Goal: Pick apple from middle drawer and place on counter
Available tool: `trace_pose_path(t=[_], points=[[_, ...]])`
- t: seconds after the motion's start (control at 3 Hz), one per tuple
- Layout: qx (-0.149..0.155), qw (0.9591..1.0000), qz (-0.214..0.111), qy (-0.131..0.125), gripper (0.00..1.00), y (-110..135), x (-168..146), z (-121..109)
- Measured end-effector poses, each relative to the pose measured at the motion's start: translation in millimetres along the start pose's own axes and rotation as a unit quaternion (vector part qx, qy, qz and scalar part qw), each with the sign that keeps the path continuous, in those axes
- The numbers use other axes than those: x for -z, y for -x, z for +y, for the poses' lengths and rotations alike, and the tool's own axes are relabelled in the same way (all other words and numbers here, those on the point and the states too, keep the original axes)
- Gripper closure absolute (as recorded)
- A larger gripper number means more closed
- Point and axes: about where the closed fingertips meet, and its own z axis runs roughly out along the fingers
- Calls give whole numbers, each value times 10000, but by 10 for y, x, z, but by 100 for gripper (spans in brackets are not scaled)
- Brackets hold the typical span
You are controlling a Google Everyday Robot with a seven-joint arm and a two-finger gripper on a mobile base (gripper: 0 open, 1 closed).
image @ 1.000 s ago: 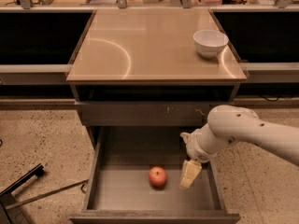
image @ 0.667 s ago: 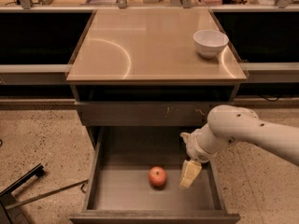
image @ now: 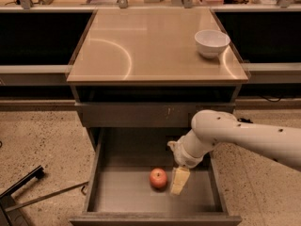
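The small red-orange apple (image: 158,178) lies on the bare floor of the pulled-out middle drawer (image: 122,192), near its middle. My gripper (image: 179,180) hangs down inside the drawer from the white arm that comes in from the right. It is just right of the apple, with a small gap between them. The glossy tan counter (image: 141,46) is the cabinet top above the drawer.
A white bowl (image: 212,42) stands at the counter's right edge. A closed drawer front with pale scratch marks (image: 155,114) sits just above the open drawer. Speckled floor lies on both sides, with a dark metal bar (image: 21,185) on it at lower left.
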Motion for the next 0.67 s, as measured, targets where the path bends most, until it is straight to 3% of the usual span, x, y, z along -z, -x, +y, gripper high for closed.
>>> trace_pose_path(t=[0.33,0.67], points=[[250,9993,-5,283,0,137,-368,67],[368,9987,227,255,0,118,-643,121]])
